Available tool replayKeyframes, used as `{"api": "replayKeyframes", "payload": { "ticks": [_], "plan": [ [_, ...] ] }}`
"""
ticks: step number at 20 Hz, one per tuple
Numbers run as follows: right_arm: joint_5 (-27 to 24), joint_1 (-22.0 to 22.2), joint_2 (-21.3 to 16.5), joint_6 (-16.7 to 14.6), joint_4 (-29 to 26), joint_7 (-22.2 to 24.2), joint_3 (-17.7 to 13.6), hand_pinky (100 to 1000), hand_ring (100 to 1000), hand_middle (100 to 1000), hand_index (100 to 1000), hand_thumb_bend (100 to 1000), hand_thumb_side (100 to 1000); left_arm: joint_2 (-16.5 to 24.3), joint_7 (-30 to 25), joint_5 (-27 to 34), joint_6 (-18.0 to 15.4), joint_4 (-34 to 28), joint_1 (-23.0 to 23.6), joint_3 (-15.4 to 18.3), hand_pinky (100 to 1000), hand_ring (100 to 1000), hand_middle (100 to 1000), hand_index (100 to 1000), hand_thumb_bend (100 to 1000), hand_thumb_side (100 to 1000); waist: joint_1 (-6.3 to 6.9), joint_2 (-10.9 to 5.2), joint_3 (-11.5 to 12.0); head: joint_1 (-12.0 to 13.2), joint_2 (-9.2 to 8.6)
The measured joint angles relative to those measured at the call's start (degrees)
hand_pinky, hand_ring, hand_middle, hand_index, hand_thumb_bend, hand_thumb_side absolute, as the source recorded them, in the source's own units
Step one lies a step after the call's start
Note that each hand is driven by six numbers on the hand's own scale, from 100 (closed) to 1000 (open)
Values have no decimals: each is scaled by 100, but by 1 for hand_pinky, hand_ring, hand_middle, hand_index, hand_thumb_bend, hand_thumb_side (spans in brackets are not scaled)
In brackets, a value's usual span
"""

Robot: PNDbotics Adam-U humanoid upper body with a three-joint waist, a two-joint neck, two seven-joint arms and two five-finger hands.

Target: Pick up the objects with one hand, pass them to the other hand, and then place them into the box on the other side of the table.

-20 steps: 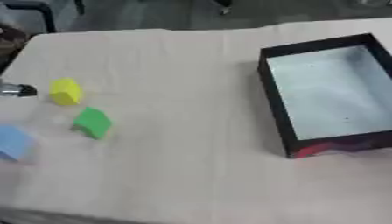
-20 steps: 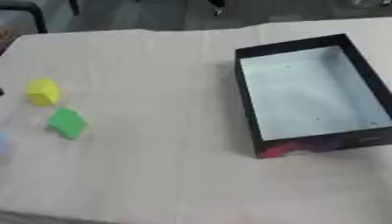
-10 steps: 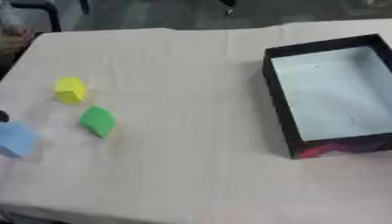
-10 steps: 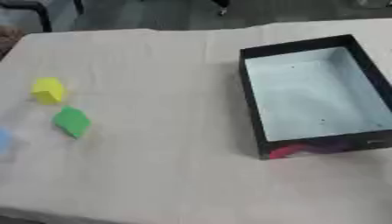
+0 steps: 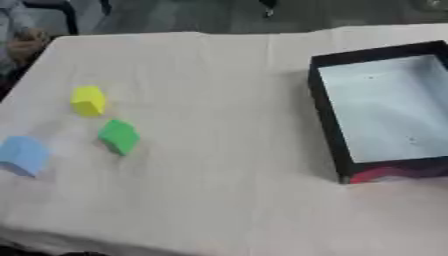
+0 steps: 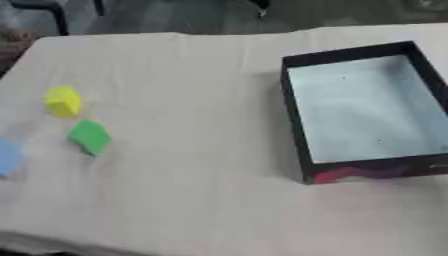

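A table covered with a beige cloth (image 5: 219,150) fills both views, seen from above and slightly askew; neither robot hand shows in either view, so whether the fingers are apart or together cannot be told. Three small blocks sit on the left side of the cloth, apart from one another; a yellow block (image 5: 88,100) lies farthest back; a green block (image 5: 118,136) lies just in front of it and a little to the right, tilted on an edge; a light blue block (image 5: 23,155) lies nearest the left edge, in front of both. On the right side stands an open black box (image 6: 296,131) with a pale, bare floor, well apart from the blocks; its near wall carries a red and pink patch; nothing lies inside it.
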Motion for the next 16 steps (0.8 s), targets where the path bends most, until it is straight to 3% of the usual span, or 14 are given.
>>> {"api": "replayKeyframes", "payload": {
  "ticks": [4,8,16],
  "plan": [
    [4,4,-2,-8,1,0,0,1000,1000,978,1000,100,411,22,-372,-33,-3,-180,-38,169,900,881,801,800,791,100,0,0,33,62,13],
    [16,17,-2,-18,1,5,0,1000,1000,977,1000,100,413,41,-400,-6,-96,-389,-48,205,896,870,790,798,771,100,0,0,32,244,-37],
    [78,25,-2,-39,1,26,0,1000,1000,975,1000,100,420,40,-369,-57,-306,-523,-146,-39,891,867,794,800,774,100,0,0,8,450,-91]
  ]
}}
